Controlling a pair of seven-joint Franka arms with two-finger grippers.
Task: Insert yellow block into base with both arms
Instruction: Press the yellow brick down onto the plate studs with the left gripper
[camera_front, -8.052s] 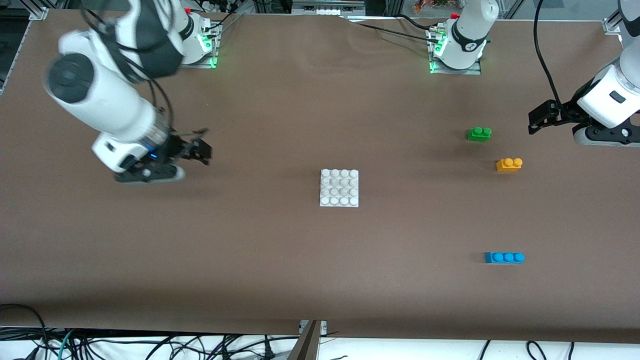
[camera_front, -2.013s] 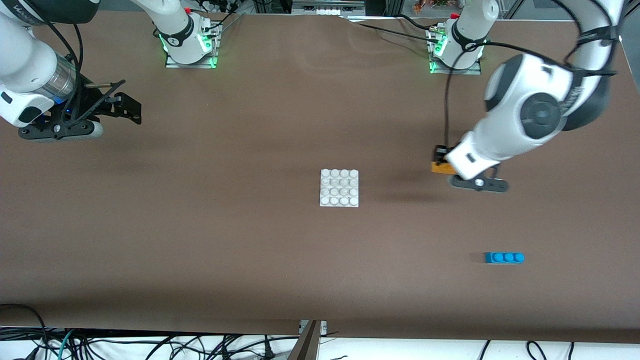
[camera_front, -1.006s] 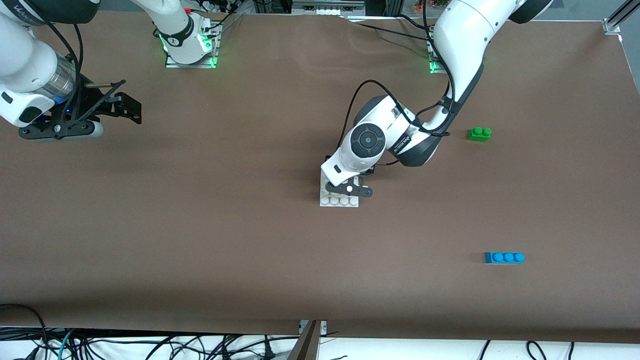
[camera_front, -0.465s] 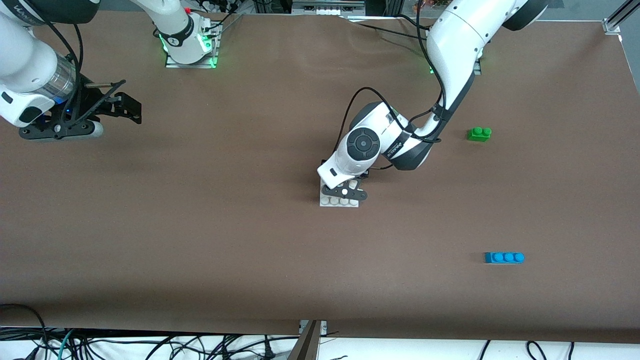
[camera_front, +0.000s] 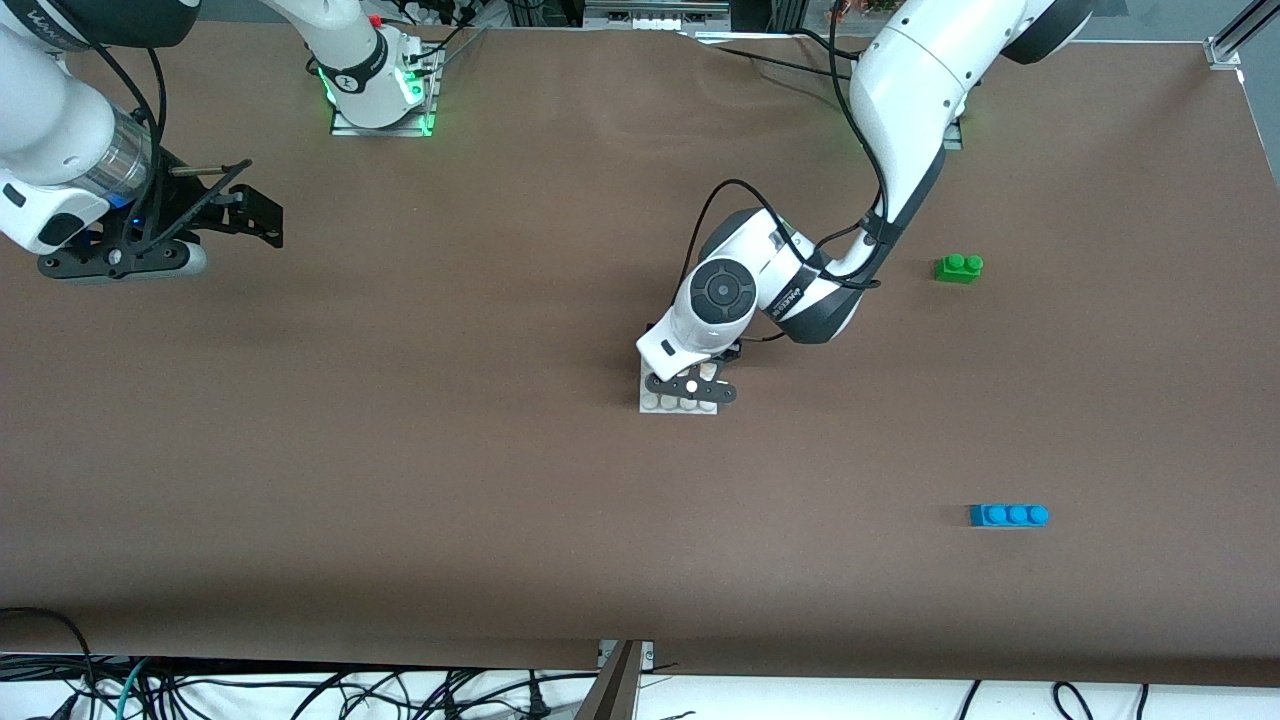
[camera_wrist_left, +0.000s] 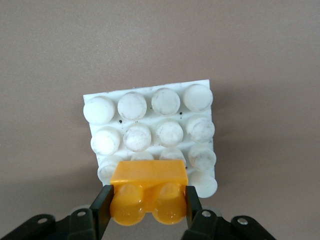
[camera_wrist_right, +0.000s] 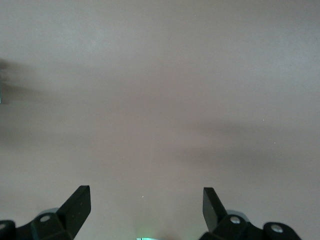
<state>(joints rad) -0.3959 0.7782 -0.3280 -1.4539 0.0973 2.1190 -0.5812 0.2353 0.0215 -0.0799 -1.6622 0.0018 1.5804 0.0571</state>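
My left gripper (camera_wrist_left: 147, 206) is shut on the yellow block (camera_wrist_left: 148, 196), a small orange-yellow brick with two round studs, and holds it just over one edge of the base (camera_wrist_left: 150, 125), a white square plate with a 4x4 grid of studs. In the front view the left arm's wrist (camera_front: 715, 300) covers most of the base (camera_front: 680, 404) at the table's middle, and the yellow block is hidden there. My right gripper (camera_front: 262, 216) is open and empty, waiting over bare table at the right arm's end; its fingers (camera_wrist_right: 80, 202) frame only brown table.
A green two-stud brick (camera_front: 958, 267) lies toward the left arm's end. A longer blue three-stud brick (camera_front: 1008, 515) lies nearer the front camera at the same end. The brown table (camera_front: 400, 480) ends at a front edge with cables below.
The left arm picked the yellow block from beside the green brick and carried it to the base; in the last half second it has settled slightly lower. The right arm withdrew earlier and now holds still.
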